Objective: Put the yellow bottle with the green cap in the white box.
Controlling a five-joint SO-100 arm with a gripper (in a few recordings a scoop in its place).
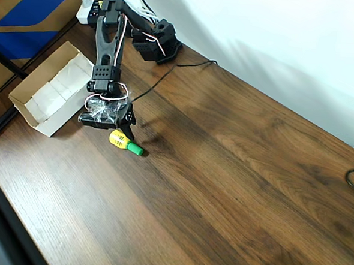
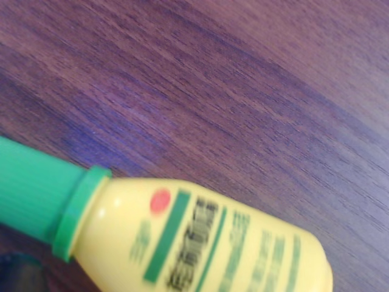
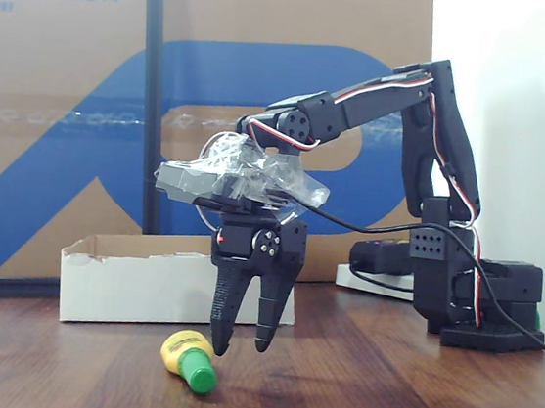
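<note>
Right now the yellow bottle with the green cap [image 1: 124, 142] lies on its side on the dark wood table [image 1: 234, 172], its cap pointing toward the lower right in the overhead view and toward the camera in the fixed view [image 3: 191, 359]. Above it hangs the tool [image 3: 239, 346], pointing down, its two black fingers parted with clear space between the tips; they grip nothing, and in the fixed view both tips stand just above and behind the bottle without touching it. In the overhead view the tool [image 1: 126, 132] sits at the upper edge of the bottle, with the arm's shadow falling on the wood to the right. The wrist view shows the bottle [image 2: 200, 243] up close, somewhat blurred, with green printed marks and a small red dot on its yellow body and the ribbed cap at the left. The white box [image 1: 50, 95] rests near the table's left edge in the overhead view, to the upper left of the bottle and apart from it; in the fixed view it stands behind the tool [image 3: 136, 282], nothing showing over its rim. A camera wrapped in crinkled clear plastic [image 3: 241, 181] rides on the wrist, and the arm's base [image 3: 483, 297] stands at the right of the fixed view.
</note>
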